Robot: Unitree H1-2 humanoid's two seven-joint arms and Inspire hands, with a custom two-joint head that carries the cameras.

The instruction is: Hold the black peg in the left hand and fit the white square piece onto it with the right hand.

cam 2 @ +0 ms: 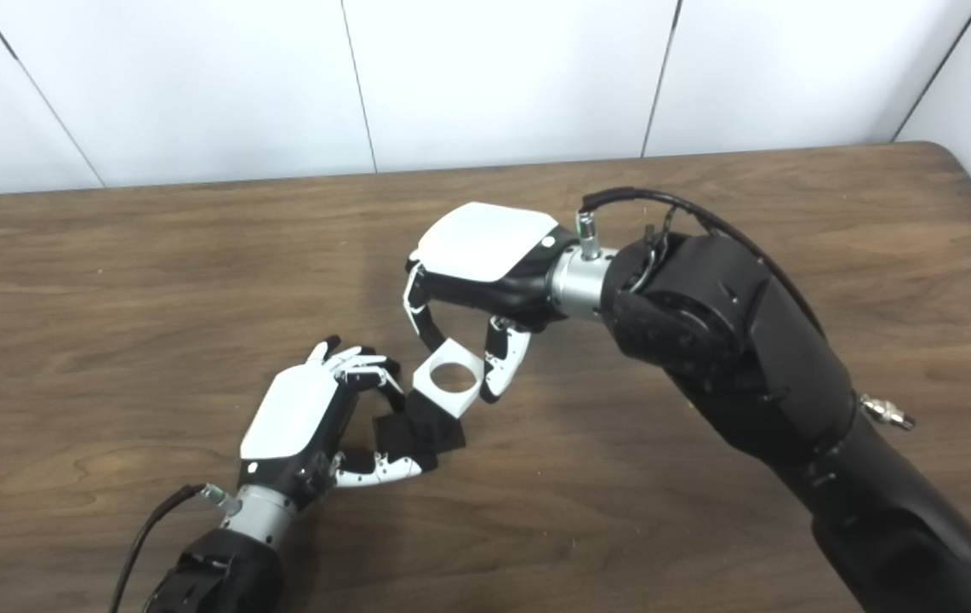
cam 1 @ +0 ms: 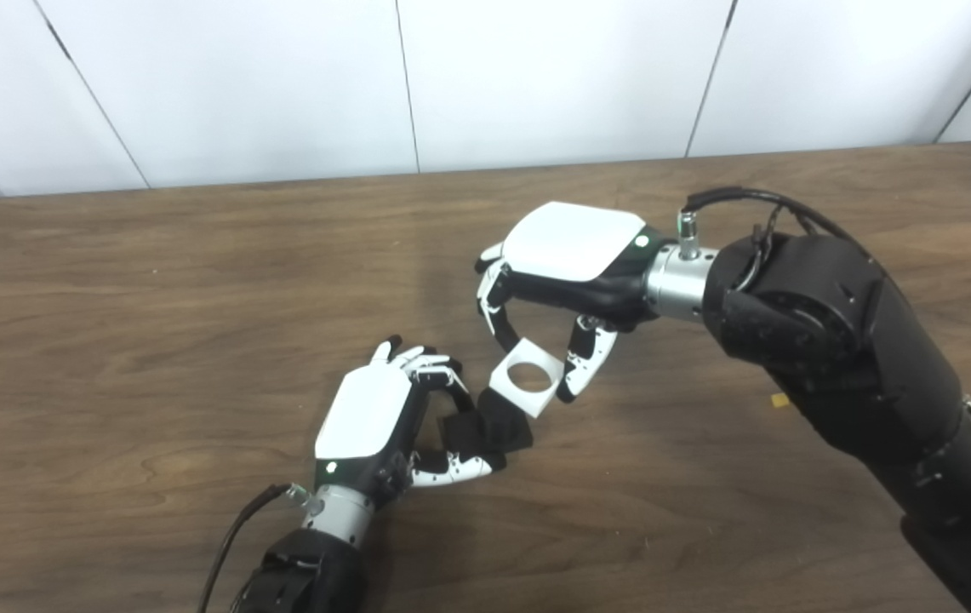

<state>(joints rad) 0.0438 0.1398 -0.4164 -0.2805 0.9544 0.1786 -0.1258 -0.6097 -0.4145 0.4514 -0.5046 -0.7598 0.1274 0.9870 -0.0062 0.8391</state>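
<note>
Left hand [cam 1: 374, 417]: closed around the black peg [cam 1: 494, 426], held just above the table [cam 1: 111, 340].
Right hand [cam 1: 566, 255]: white square piece [cam 1: 526, 377] pinched between fingers and thumb, touching the peg's upper end.

A: What do you have behind the bench?

B: You're facing a white panelled wall [cam 1: 553, 77], thin dark seams [cam 1: 407, 85] splitting it, running along the far edge.

A: The bench itself?

B: Dark wood-grain table [cam 1: 153, 281], rounded far corners, soft even light.
</note>
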